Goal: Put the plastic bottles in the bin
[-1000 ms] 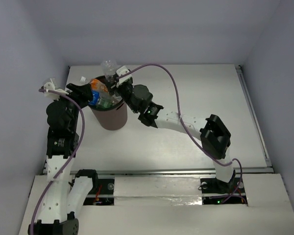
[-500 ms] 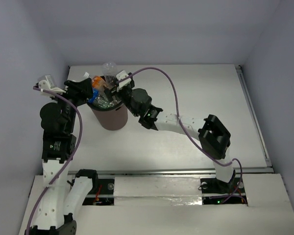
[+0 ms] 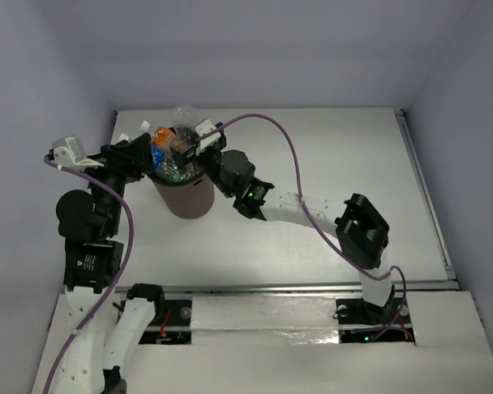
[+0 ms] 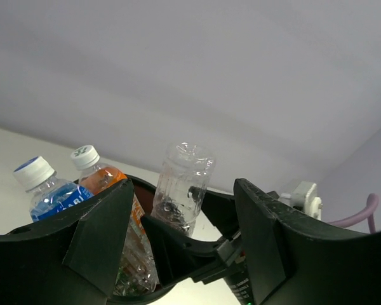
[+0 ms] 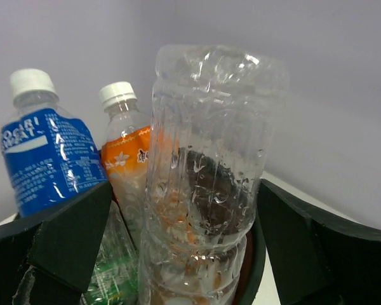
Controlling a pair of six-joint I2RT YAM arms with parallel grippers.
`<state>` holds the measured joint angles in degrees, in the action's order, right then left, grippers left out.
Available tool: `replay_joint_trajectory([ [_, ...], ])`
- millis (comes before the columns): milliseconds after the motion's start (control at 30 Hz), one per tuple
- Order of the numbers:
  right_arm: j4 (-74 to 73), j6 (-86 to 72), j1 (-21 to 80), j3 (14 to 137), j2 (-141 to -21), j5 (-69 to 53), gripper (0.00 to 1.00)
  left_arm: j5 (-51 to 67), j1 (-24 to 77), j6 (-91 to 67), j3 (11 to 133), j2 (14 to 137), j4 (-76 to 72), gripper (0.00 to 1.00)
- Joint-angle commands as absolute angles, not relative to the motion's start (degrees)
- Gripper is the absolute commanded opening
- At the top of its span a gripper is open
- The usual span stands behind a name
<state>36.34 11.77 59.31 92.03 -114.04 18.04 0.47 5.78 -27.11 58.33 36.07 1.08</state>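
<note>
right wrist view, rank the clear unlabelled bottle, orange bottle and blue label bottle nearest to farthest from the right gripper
1. Clear unlabelled bottle: between the fingers of the right gripper.
2. Orange bottle: just behind it, on the left.
3. Blue label bottle: far left, only slightly farther than the orange one.

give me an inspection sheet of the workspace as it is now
surface: white table, no spill seen
job's things: bin stands far left; blue-label bottle, orange bottle and clear bottle poke above its rim, green bottle lower inside
clutter: nothing seen
grippers: left gripper open, beside the bin; right gripper open, a finger on either side of the clear bottle
cables: purple cable arcs over the table from the right arm; second cable loops along the left arm
surroundings: pale walls on three sides
</note>
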Motion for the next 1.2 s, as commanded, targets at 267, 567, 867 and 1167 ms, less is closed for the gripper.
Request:
replay_joint_trajectory([
  [267,40.17,12.04,60.03,92.02,-106.79,22.76,1.0,0.53,7.03,-25.05,59.06,34.89,-0.62,0.62],
  [567,45.43,7.58,60.03,83.34,-96.18,28.2,1.0,4.3,8.7,-22.94,61.35,33.31,1.3,0.74],
  [867,49.05,-7.45,60.03,46.9,-54.04,42.86,0.02,11.24,11.86,-21.97,57.75,29.63,3.95,0.99],
  [1167,25.15,-14.06,60.03,34.19,-21.73,59.06,0.39,12.57,14.5,-19.86,52.21,25.84,5.98,0.99],
])
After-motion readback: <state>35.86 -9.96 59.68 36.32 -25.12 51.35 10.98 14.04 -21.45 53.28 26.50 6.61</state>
